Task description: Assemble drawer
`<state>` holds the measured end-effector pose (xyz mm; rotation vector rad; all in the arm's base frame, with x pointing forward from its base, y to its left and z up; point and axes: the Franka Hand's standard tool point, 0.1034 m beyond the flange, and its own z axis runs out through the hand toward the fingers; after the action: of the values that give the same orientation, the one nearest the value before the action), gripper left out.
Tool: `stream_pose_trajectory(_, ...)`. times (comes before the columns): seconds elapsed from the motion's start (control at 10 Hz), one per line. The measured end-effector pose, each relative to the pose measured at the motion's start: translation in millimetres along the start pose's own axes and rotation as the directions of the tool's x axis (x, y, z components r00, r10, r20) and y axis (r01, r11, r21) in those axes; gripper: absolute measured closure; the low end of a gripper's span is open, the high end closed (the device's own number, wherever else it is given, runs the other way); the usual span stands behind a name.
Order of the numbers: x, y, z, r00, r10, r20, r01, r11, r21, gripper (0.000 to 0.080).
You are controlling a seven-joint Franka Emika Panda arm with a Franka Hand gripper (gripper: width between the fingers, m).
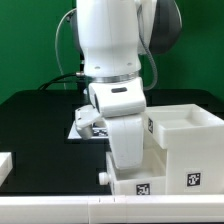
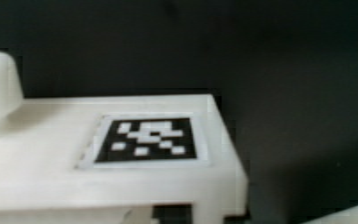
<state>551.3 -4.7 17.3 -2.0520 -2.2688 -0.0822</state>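
Observation:
In the exterior view the large white housing (image 1: 186, 140) of the drawer stands at the right, open on top, with tags on its front. A smaller white tray (image 1: 140, 184) with a tag and a knob (image 1: 103, 175) sits just left of it, touching it. My gripper (image 1: 125, 158) points down onto this tray, its fingertips hidden behind the hand. The wrist view shows a white tagged face (image 2: 153, 140) close below; the gripper (image 2: 172, 214) is nearly shut, most likely holding something.
The marker board (image 1: 84, 126) lies on the black table behind the arm. Another white part (image 1: 5, 166) pokes in at the exterior view's left edge. A white rail (image 1: 60, 208) runs along the table's front.

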Motion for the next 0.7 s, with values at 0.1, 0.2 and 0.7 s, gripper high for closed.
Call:
stream_pose_trajectory(0.1, 4.6, -0.2, 0.4, 1.000, -0.006, -0.003, 0.006, 1.000, 0.001, 0.0758)
stream_pose_trajectory(0.2, 8.5, -0.5, 0.9, 1.000, -0.011, -0.006, 0.011, 1.000, 0.001, 0.0758)
stream_pose_trajectory(0.7, 7.5, -0.2, -0.8, 1.000, -0.016, -0.005, 0.016, 1.000, 0.002, 0.0531)
